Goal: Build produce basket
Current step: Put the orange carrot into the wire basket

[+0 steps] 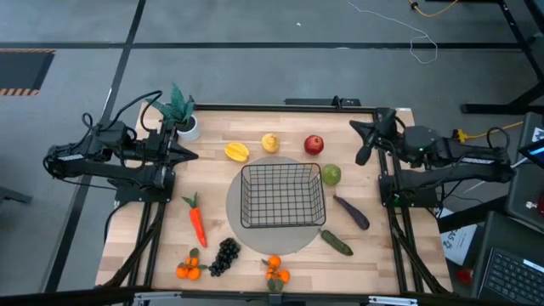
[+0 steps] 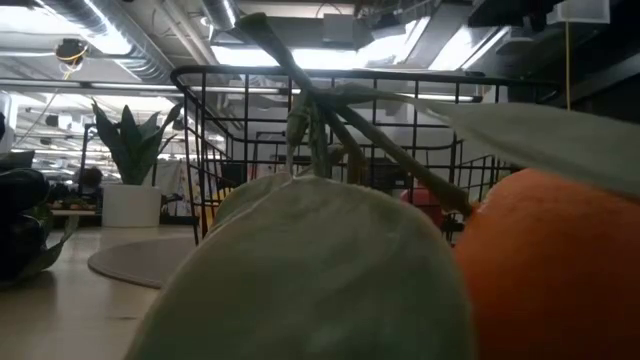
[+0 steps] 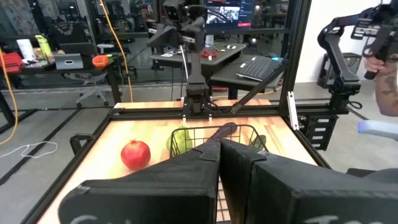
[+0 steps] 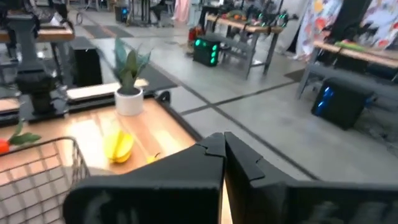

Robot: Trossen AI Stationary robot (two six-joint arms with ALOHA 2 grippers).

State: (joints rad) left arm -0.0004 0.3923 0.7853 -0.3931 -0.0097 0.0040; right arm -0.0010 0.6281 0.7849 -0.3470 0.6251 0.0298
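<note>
Basket [image 1: 282, 196] sits empty on your round grey mat [image 1: 238, 229], produce scattered around it; your left gripper [image 1: 189, 154] and right gripper [image 1: 357, 129] are both closed, holding nothing.

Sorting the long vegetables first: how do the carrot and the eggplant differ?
The carrot is orange with a green leafy top and lies left of the basket; the eggplant is dark purple and lies right of it. The carrot runs near upright in the high view, the eggplant slants. Both lie outside the basket.

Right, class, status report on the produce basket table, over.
Left gripper and right gripper both shut, empty, at the table's sides. Square black wire-mesh basket empty on the round grey mat. Toy produce all lies around it; nothing blocks the basket.
</note>
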